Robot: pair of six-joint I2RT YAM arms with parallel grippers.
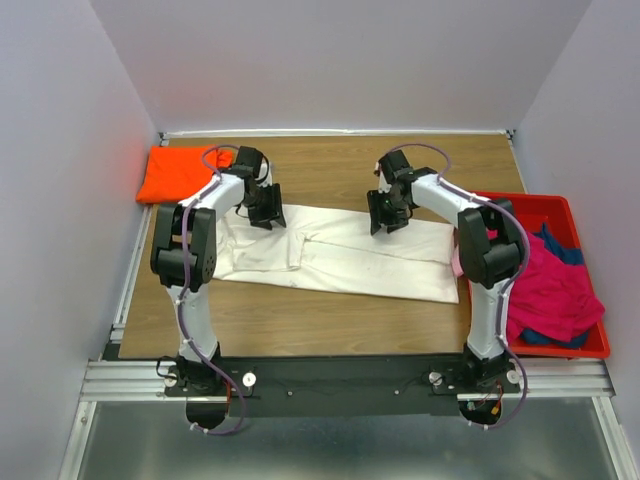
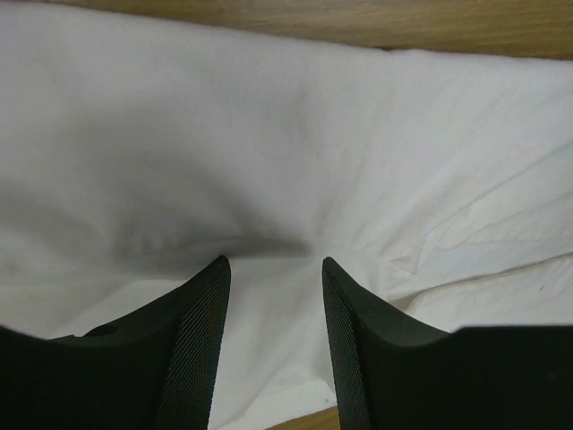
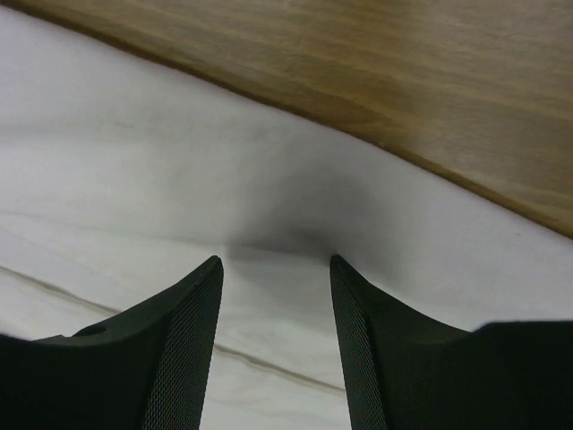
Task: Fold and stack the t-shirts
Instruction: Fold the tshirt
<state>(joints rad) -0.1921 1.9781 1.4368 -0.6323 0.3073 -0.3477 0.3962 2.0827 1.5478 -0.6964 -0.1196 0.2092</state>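
Top external view: cream-white t-shirt (image 1: 350, 262) lies flat on the surface (image 1: 320, 165), long axis running left to right. Left gripper (image 1: 266, 212) and right gripper (image 1: 388, 216) point down onto its far edge, one over each half. Both stand with jaws apart, clamping nothing. Each arm reaches forward, elbow raised.

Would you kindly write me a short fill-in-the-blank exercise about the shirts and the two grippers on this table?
1. The folded shirt in the far left corner of the table is ____ in colour.
2. The magenta shirt lies inside the ____ bin.
3. The left gripper and the right gripper are both over the cream-white shirt, their fingers ____ and pinching nothing.

Missing words: orange; red; open.
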